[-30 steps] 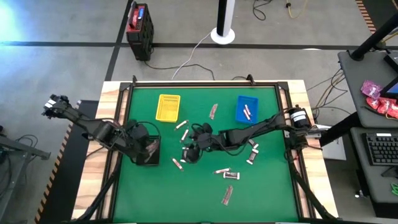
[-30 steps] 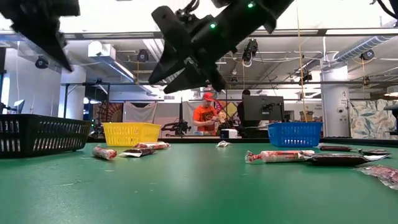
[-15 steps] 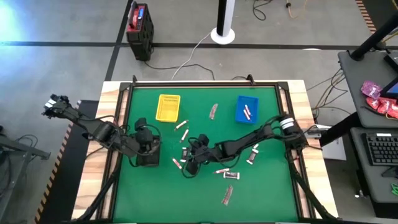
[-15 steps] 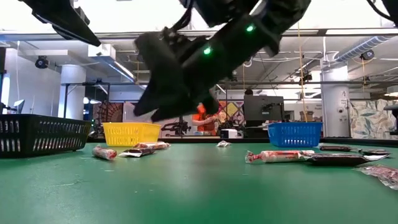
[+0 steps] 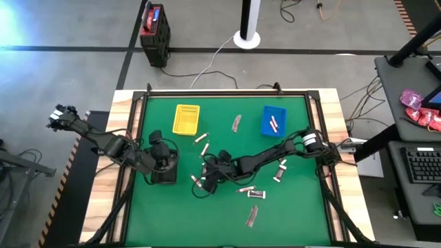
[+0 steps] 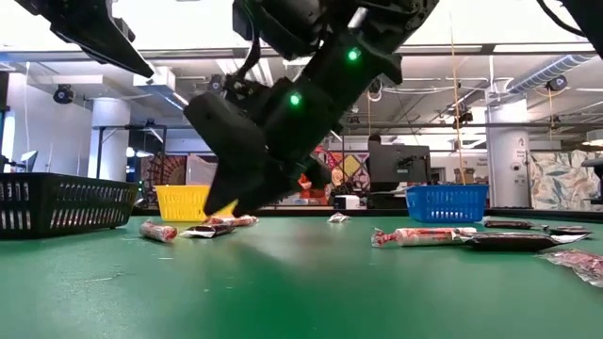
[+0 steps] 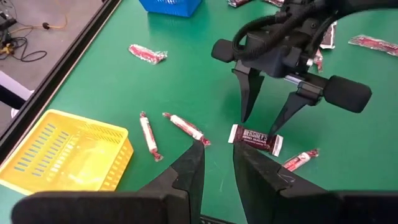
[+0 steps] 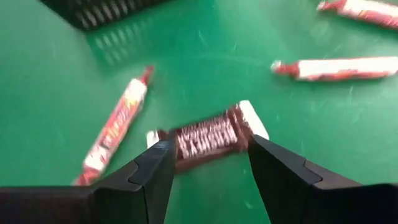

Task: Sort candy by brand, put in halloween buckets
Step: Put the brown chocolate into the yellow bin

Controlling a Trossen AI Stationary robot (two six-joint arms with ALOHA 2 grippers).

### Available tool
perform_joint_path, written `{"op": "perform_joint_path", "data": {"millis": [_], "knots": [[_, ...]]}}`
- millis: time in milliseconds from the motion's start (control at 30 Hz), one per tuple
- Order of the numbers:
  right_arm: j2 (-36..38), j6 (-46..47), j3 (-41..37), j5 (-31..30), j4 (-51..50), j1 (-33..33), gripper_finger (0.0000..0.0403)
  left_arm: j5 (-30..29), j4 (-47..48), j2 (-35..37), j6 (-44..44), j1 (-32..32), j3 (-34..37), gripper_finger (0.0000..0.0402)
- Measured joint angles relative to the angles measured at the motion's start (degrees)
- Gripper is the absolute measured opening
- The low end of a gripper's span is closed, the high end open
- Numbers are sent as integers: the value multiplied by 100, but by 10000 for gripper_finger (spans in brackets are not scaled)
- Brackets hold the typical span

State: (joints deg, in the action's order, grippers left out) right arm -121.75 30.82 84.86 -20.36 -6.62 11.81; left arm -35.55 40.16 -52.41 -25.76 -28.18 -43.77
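The right gripper (image 7: 268, 118) has dropped lower, fingers spread astride a dark brown, crinkly-wrapped bar (image 7: 255, 138) at mid-table (not yet touching). The left gripper (image 7: 216, 163) hangs over the black bin (image 5: 164, 167), fingers narrowly apart, empty.

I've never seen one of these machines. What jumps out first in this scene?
The right gripper stands at mid-table, its open fingers straddling a dark brown candy bar. More wrapped candies lie scattered over the green table, with a yellow bin and a blue bin along the far side.
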Motion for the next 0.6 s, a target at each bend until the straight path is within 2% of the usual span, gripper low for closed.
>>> {"op": "perform_joint_path", "data": {"millis": [133,333,467,600], "knots": [[1,-20,-18,-19,-11,-2,194,-2,-7,-12,0,0,4,70],[-275,-280,-7,-27,1018,-24,194,-151,-33,-12,22,0,4,70],[-396,-227,-7,-31,884,-22,194,-150,-52,-12,22,0,4,70],[-269,-144,5,-46,296,12,194,-151,-48,-12,22,0,4,70]]}}
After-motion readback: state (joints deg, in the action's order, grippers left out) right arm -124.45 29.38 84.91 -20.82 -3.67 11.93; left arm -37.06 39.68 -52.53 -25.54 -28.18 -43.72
